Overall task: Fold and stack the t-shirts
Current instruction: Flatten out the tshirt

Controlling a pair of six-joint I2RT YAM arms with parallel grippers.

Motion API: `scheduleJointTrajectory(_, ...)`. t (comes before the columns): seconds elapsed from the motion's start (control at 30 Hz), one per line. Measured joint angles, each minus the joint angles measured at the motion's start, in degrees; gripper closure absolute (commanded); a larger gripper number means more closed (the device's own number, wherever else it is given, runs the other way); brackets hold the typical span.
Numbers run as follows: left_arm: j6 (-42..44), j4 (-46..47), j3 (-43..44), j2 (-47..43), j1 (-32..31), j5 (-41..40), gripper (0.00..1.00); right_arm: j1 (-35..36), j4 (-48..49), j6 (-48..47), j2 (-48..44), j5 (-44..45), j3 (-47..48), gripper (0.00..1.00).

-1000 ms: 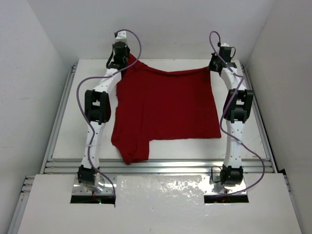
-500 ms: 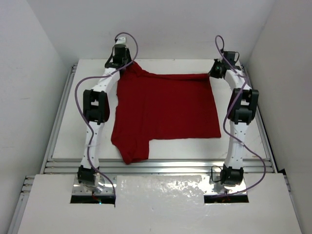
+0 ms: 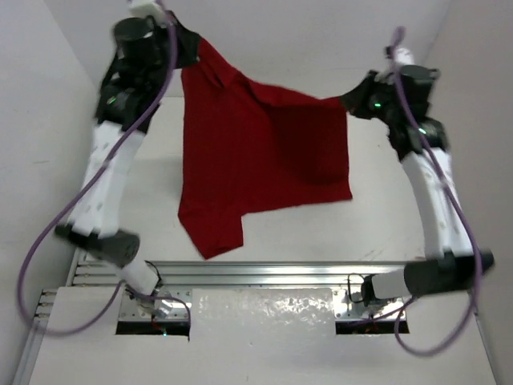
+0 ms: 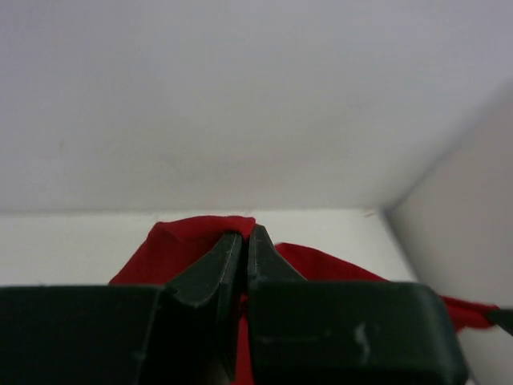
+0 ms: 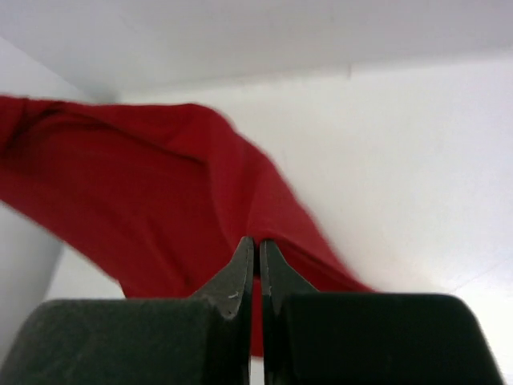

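Observation:
The dark red t-shirt (image 3: 256,152) hangs spread in the air between both raised arms, its lower edge with one sleeve at about (image 3: 212,233) drooping toward the table's near side. My left gripper (image 3: 195,50) is shut on the shirt's top left corner; in the left wrist view the gripper (image 4: 244,234) pinches red cloth (image 4: 180,245). My right gripper (image 3: 346,103) is shut on the top right corner; in the right wrist view the gripper (image 5: 256,241) has the cloth (image 5: 136,192) clamped and stretching away to the left.
The white table (image 3: 385,216) lies under the shirt, with a metal rail (image 3: 272,273) along its near edge. White walls enclose the back and both sides. Purple cables (image 3: 48,233) loop off both arms.
Both arms have risen sharply from the table's far edge, lifting the shirt's far edge high. The shirt, flat on the table before, now hangs between the grippers.

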Motion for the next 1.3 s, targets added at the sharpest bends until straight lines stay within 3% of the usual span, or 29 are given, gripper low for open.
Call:
scheduleJointTrajectory(0.17,0.0,-3.04,-1.2,-22.45,-6.88,1.84,1.0,-1.97,-10.51,-1.38,-18.95,4.87,9.05,1.0)
scheduleJointTrajectory(0.3,-0.92,-8.02,2.58,-33.59,-6.91,2.08,1.0,-2.05,-21.2,-3.54,-23.67,8.48,24.2,1.0)
scheduleJointTrajectory(0.43,-1.97,-9.64,9.35,-40.13,-6.51,4.44,1.0,-0.66,-27.98,-5.42,-25.24,12.41,36.61,1.0)
scheduleJointTrajectory(0.57,-2.49,-9.94,11.37,-43.01,-5.53,6.32,1.0,6.08,-33.33,-6.58,-26.99,18.95,38.84,1.0)
scheduleJointTrajectory(0.67,-2.93,-9.84,8.11,-43.04,-5.27,6.01,1.0,10.93,-34.8,-8.02,-27.39,24.65,36.61,1.0)
scheduleJointTrajectory(0.93,-4.5,-8.83,-8.83,-32.72,-5.09,-4.63,1.0,13.6,-30.84,-12.68,-22.32,35.91,18.91,1.0)
scheduleJointTrajectory(1.07,-4.35,-3.52,-20.13,-23.87,-4.81,-9.79,1.0,7.23,-24.35,-13.16,-13.53,33.44,8.13,1.0)
scheduleJointTrajectory(1.2,-3.91,2.38,-23.54,-5.55,-3.56,-9.9,1.0,0.92,-18.14,-13.18,-2.32,31.12,0.5,1.0)
scheduleJointTrajectory(1.3,-4.09,6.84,-21.84,8.92,-2.21,-10.25,1.0,-0.63,-13.33,-13.18,7.91,30.49,0.33,1.0)
